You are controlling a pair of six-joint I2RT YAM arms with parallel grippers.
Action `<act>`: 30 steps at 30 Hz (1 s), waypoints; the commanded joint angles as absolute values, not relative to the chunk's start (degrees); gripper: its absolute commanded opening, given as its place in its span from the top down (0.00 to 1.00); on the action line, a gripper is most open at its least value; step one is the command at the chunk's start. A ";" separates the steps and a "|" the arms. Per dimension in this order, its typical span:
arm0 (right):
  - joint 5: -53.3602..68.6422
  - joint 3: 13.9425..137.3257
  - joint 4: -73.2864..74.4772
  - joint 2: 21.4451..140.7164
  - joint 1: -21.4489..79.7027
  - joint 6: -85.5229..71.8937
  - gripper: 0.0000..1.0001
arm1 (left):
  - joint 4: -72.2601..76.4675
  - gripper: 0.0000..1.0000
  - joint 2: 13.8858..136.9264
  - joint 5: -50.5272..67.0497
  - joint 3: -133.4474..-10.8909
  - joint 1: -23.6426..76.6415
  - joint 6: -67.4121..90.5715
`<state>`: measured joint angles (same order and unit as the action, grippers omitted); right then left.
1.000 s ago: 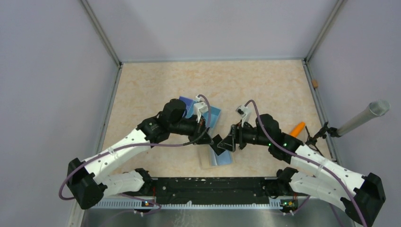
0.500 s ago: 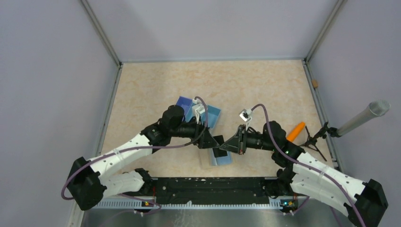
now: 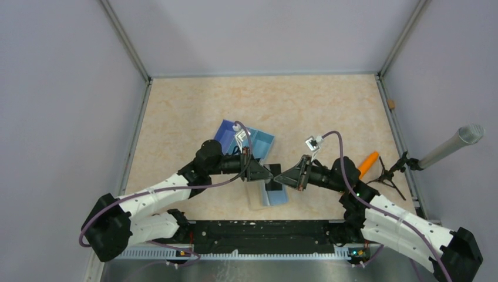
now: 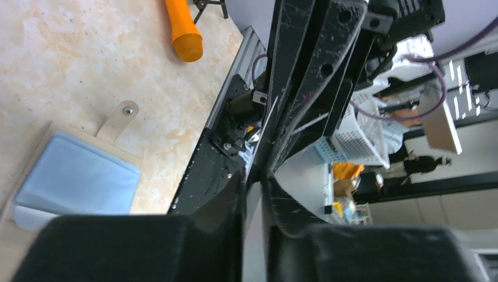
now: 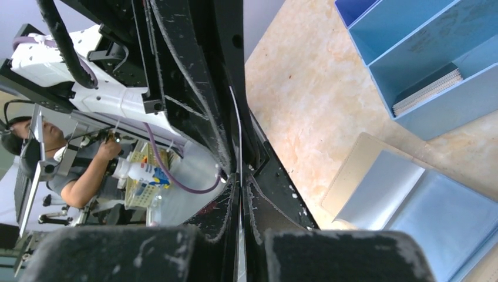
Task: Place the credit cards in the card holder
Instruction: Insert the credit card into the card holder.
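My two grippers meet tip to tip well above the card holder (image 3: 256,198). The right gripper (image 3: 282,178) (image 5: 239,176) is shut on a credit card (image 5: 239,132), seen edge-on as a thin pale line between its fingers. That card (image 4: 268,117) reaches across into the left gripper (image 3: 266,174) (image 4: 253,179), whose jaws stand a narrow gap apart around its far end. The beige card holder (image 4: 117,120) (image 5: 355,170) lies flat on the table with light-blue sleeves in it.
A blue three-compartment tray (image 3: 263,140) (image 5: 411,41) sits behind the grippers, a stack of cards (image 5: 426,89) in one compartment. An orange object (image 3: 369,160) (image 4: 183,29) and small black tripod (image 3: 389,176) lie right. A grey tube (image 3: 449,147) juts in. Black rail (image 3: 258,235) runs along the near edge.
The right gripper has shut on the card. The left jaws have opened slightly. Both wrists have swung toward the near edge, uncovering more of the tray.
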<state>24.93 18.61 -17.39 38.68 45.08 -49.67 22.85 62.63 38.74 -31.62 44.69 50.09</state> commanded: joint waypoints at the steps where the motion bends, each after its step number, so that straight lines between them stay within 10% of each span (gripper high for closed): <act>1: 23.32 20.33 -16.42 38.70 44.74 -49.33 0.99 | 32.50 0.96 62.64 39.39 -29.48 44.92 55.05; 5: 10.45 27.19 5.11 39.61 44.75 -44.72 0.51 | 24.69 1.00 60.62 32.58 -29.08 45.16 53.34; 9: -2.72 30.46 21.07 41.50 43.98 -46.85 0.34 | 17.54 1.00 58.65 24.89 -28.17 46.35 54.20; 30: -3.71 24.15 22.57 50.17 41.62 -49.22 0.52 | 4.40 1.00 75.28 12.72 -36.38 55.11 55.24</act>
